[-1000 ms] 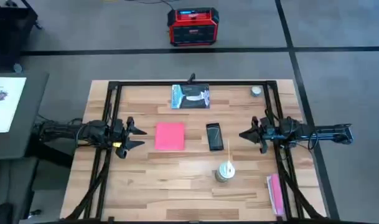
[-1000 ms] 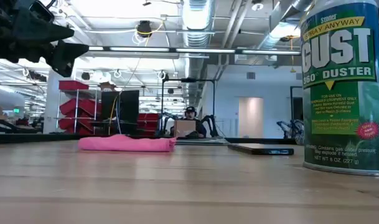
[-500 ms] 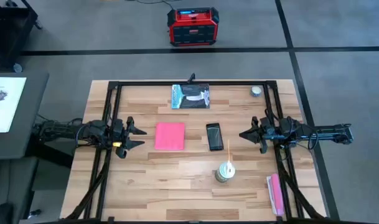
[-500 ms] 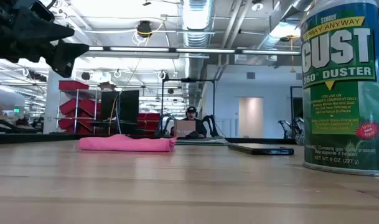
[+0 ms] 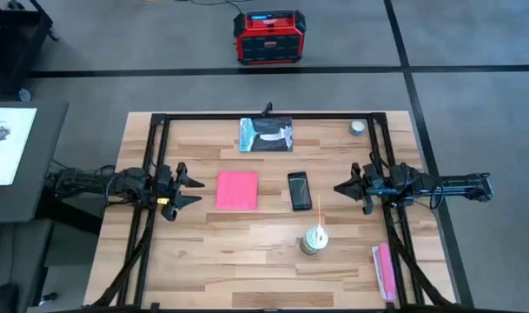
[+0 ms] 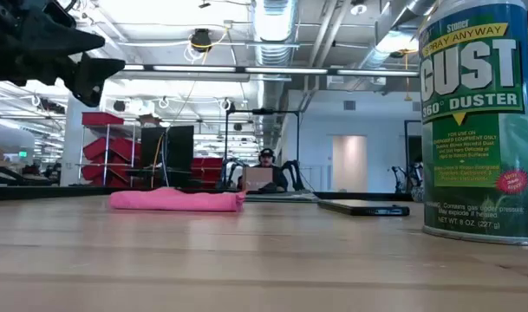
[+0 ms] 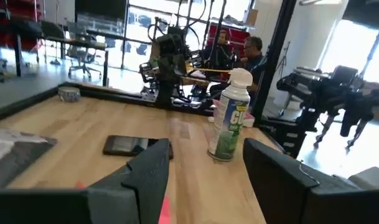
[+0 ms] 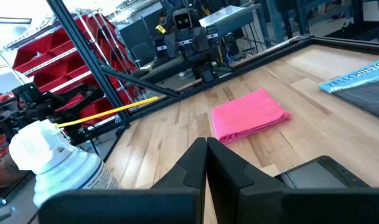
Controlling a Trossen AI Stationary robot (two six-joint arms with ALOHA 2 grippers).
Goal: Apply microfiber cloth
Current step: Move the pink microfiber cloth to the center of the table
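Note:
The microfiber cloth (image 5: 237, 189) is a pink-red square lying flat on the wooden table, left of the black phone (image 5: 300, 190). It also shows in the low view (image 6: 177, 199) and the right wrist view (image 8: 248, 114). My left gripper (image 5: 195, 191) hovers open just left of the cloth, pointing at it. My right gripper (image 5: 339, 187) hovers shut to the right of the phone, pointing at it, its fingers (image 8: 206, 168) closed together. The left wrist view shows the phone (image 7: 136, 145) beyond my left finger.
A duster spray can (image 5: 314, 240) with a yellow straw stands near the phone, toward the near edge. A blue-and-grey package (image 5: 266, 135) lies at the far edge, a small round tin (image 5: 358, 127) at the far right, and a narrow pink oblong (image 5: 384, 269) at the near right.

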